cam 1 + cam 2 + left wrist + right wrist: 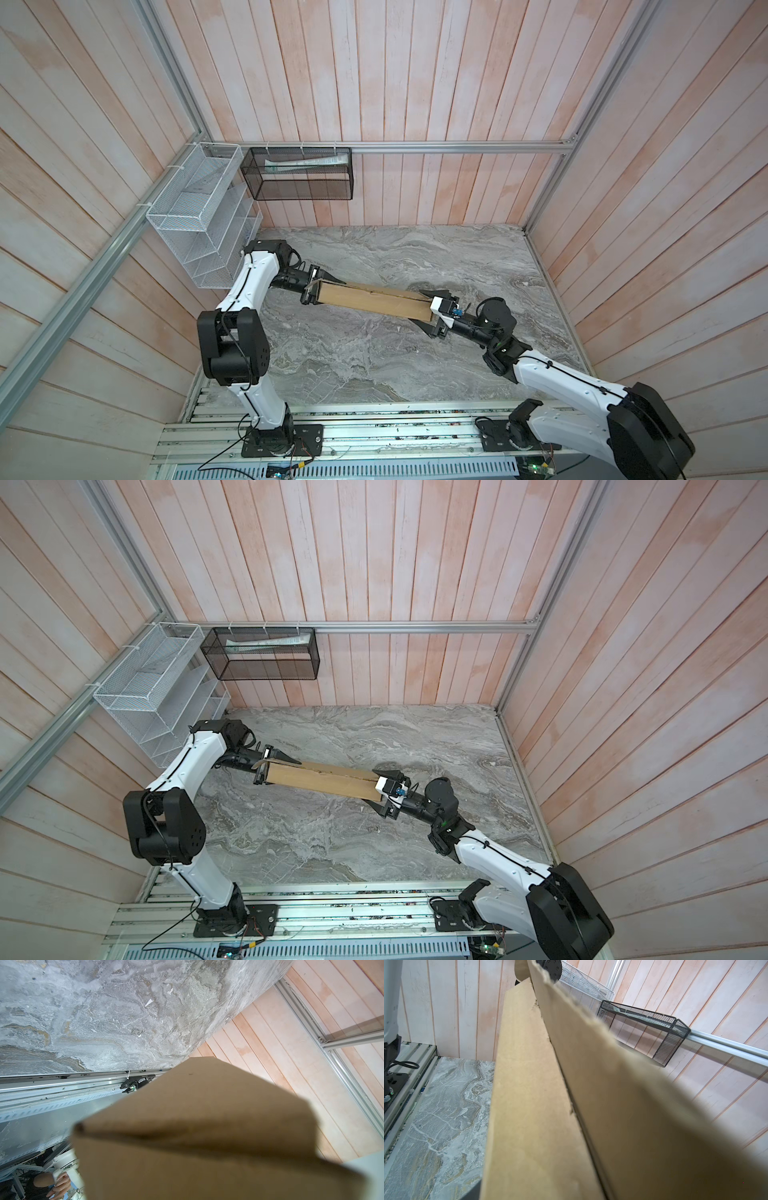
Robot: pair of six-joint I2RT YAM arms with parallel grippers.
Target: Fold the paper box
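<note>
The paper box [374, 301] [324, 781] is a long tan cardboard piece, held on edge above the marble table [374, 370] and slanting from back left to front right. My left gripper [322, 289] [277, 770] straddles its left end, one black finger on each side, shut on the cardboard. My right gripper [420, 311] [371, 787] straddles the right end, its fingers still partly open. In the left wrist view the paper box [207, 1126] hides the jaws. In the right wrist view the folded panels of the paper box [539, 1105] also cover the jaws.
A white wire basket [199, 208] hangs on the left wall. A black mesh basket [299, 172] holding a tube hangs on the back wall. An aluminium rail [374, 432] with both arm bases runs along the table's front edge. Plank walls enclose three sides.
</note>
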